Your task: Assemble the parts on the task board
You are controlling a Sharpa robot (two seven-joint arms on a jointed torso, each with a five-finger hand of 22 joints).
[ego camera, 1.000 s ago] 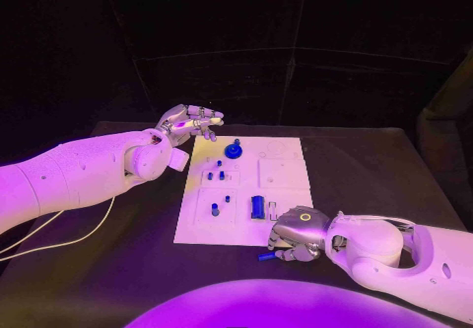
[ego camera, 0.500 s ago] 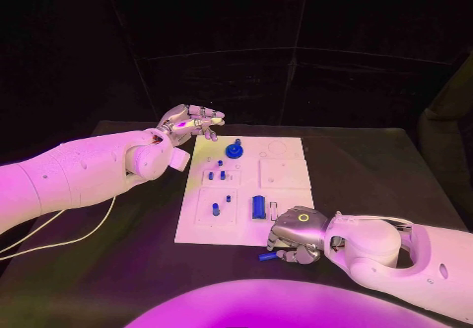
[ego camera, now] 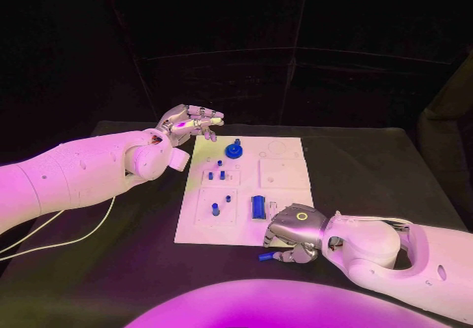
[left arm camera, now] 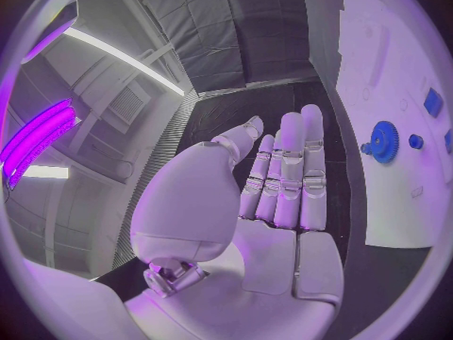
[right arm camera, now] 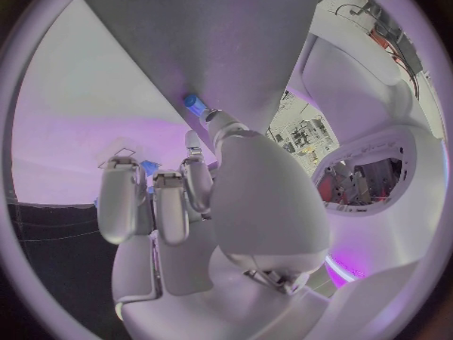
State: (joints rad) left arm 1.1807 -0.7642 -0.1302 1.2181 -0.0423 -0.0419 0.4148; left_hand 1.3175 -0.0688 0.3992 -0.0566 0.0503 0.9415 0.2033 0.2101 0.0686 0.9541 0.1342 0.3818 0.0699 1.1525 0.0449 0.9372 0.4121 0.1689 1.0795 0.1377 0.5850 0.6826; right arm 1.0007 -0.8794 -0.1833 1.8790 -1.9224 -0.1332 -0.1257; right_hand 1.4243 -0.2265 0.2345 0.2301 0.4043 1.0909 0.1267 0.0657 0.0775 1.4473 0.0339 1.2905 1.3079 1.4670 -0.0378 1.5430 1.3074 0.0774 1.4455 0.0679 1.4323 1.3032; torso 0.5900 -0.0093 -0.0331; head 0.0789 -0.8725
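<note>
Right hand (ego camera: 292, 236) sits low at the near edge of the task board (ego camera: 281, 179), fingers curled down over the board's near right corner. A small blue peg (ego camera: 266, 256) lies on the black table (ego camera: 374, 171) just off the board's near edge, right at the fingertips; in the right wrist view the peg (right arm camera: 192, 101) shows just past the thumb tip. Cannot tell whether the hand actually grips it or only touches it.

Left hand (ego camera: 187, 123) hovers above the table off the board's far left corner, holding nothing, fingers extended side by side (left arm camera: 283, 177).

On the board: blue gear (ego camera: 234, 150) near the far edge, a few small blue pegs (ego camera: 215, 175) in the middle left, a blue block (ego camera: 258, 206) standing near the right hand.
</note>
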